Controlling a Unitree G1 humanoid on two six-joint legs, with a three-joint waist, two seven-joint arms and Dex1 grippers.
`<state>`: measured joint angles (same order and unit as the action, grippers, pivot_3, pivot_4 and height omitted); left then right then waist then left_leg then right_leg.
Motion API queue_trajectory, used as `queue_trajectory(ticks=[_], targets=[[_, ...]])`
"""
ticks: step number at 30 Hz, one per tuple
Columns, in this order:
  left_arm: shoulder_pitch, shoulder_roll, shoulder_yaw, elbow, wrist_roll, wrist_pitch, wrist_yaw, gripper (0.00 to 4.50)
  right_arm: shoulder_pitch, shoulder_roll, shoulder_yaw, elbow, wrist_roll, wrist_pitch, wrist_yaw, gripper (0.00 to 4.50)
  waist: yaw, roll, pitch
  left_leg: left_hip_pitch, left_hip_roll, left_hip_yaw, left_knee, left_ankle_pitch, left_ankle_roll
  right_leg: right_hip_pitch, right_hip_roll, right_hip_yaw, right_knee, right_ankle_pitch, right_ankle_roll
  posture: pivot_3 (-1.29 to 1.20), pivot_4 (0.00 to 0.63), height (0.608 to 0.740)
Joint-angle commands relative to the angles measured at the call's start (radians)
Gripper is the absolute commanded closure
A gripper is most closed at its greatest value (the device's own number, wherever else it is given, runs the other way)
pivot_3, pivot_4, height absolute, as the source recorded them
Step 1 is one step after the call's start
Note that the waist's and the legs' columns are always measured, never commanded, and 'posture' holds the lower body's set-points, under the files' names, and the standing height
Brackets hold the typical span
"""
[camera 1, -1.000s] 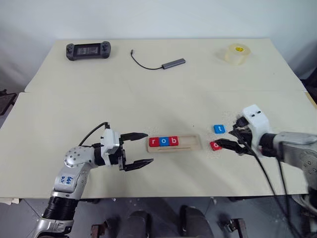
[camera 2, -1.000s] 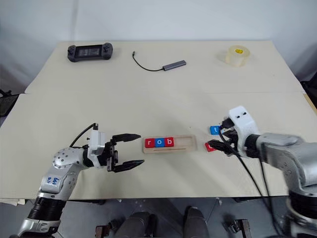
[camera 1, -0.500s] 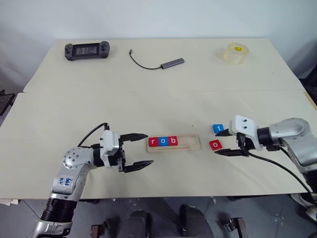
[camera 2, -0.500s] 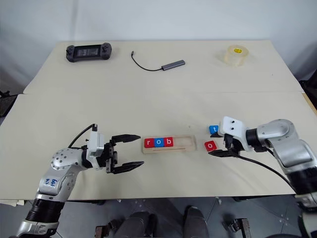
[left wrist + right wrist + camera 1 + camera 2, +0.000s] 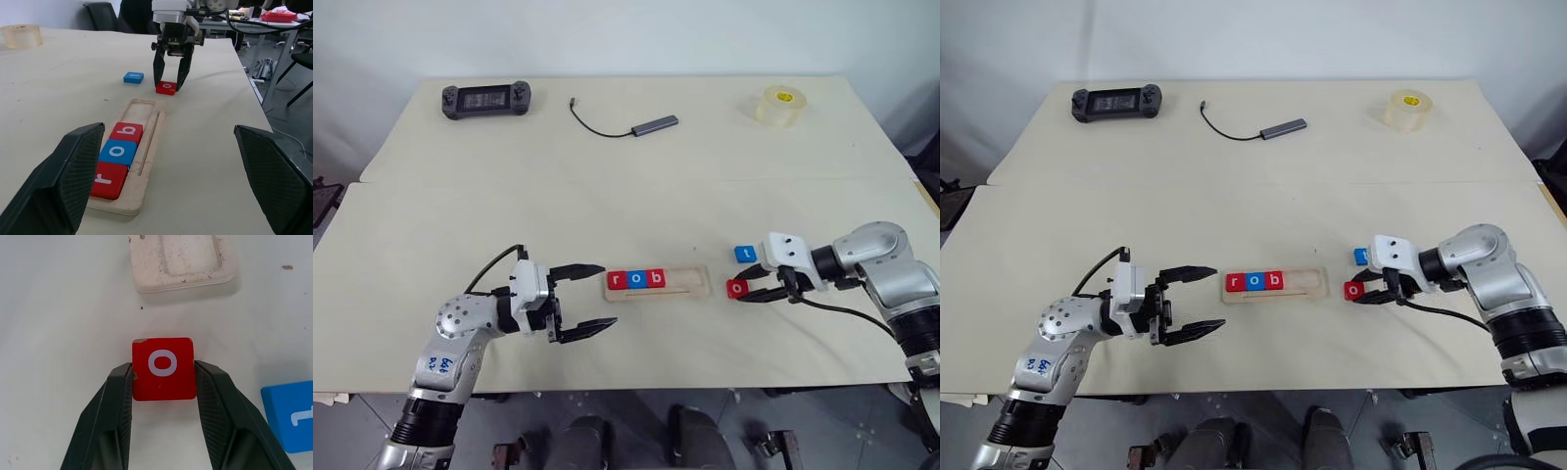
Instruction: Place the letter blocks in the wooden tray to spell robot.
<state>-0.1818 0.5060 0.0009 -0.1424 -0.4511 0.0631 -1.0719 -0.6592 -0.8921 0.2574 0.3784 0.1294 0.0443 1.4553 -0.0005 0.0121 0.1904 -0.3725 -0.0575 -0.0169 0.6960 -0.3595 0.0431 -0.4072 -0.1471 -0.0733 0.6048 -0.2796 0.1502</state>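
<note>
The wooden tray (image 5: 691, 281) lies at the middle front of the table with a red r (image 5: 618, 281), a blue o (image 5: 636, 280) and a red b (image 5: 655, 279) in its left part; its right part is bare. Just right of the tray a red o block (image 5: 163, 367) sits on the table, and my right gripper (image 5: 164, 378) is shut on it, one finger against each side. A blue t block (image 5: 745, 254) lies on the table just behind it. My left gripper (image 5: 605, 295) hovers open left of the tray, pointing at it, with nothing between its fingers.
At the back of the table are a black game controller (image 5: 487, 99) on the left, a grey USB hub with a cable (image 5: 654, 124) in the middle and a roll of clear tape (image 5: 779, 105) on the right.
My right gripper has rolled over, come down around the red o block and closed on its sides. The left gripper has stayed in place.
</note>
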Motion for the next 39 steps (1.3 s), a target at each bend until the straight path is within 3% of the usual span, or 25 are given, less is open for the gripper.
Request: queue_trajectory(ticks=[1,9,22,31,34,39], targets=[[0.012,0.010,0.021,-0.028,-0.008,-0.020,0.003,0.00,-0.058,0.005,-0.052,-0.097,0.060,0.063,0.034,3.05,0.000,0.000,0.000,0.000,0.000,0.000,0.000,0.000,0.000,0.000,0.000,0.000,0.000,0.000,0.000,0.00,0.150,0.740],[0.017,0.015,0.021,-0.030,-0.006,-0.025,0.012,0.00,-0.145,0.094,0.007,-0.234,0.077,0.299,0.007,3.05,0.001,0.000,0.000,0.000,0.001,-0.001,0.000,-0.001,-0.001,0.000,0.001,-0.001,0.000,0.000,-0.001,0.00,0.150,0.740],[0.047,0.011,0.038,-0.070,0.001,-0.026,0.083,0.00,-0.166,0.223,0.071,-0.114,-0.043,0.231,-0.051,3.05,-0.003,0.001,0.000,-0.001,0.000,-0.001,0.001,0.000,-0.001,-0.001,0.000,-0.001,0.002,0.000,-0.001,0.00,0.150,0.740],[0.063,0.013,0.042,-0.089,0.002,-0.025,0.107,0.00,-0.177,0.228,0.038,-0.078,-0.058,0.204,-0.089,0.02,-0.001,0.000,0.000,-0.001,0.000,-0.001,0.001,0.000,-0.001,-0.001,0.000,-0.001,0.002,0.000,0.000,0.00,0.150,0.740],[0.072,0.015,0.043,-0.094,0.001,-0.025,0.110,0.00,-0.156,0.175,-0.001,-0.127,-0.025,0.249,-0.066,0.02,0.000,0.001,0.000,-0.001,0.000,-0.001,0.001,0.000,-0.001,-0.001,0.000,-0.001,0.002,0.000,0.000,0.00,0.150,0.740],[0.066,0.016,0.040,-0.089,0.001,-0.023,0.112,0.00,-0.112,0.135,-0.008,-0.169,-0.030,0.319,-0.075,1.36,-0.001,0.000,0.000,-0.001,0.000,-0.001,0.001,0.000,-0.001,-0.001,0.000,-0.001,0.002,0.000,0.000,0.00,0.150,0.740]])
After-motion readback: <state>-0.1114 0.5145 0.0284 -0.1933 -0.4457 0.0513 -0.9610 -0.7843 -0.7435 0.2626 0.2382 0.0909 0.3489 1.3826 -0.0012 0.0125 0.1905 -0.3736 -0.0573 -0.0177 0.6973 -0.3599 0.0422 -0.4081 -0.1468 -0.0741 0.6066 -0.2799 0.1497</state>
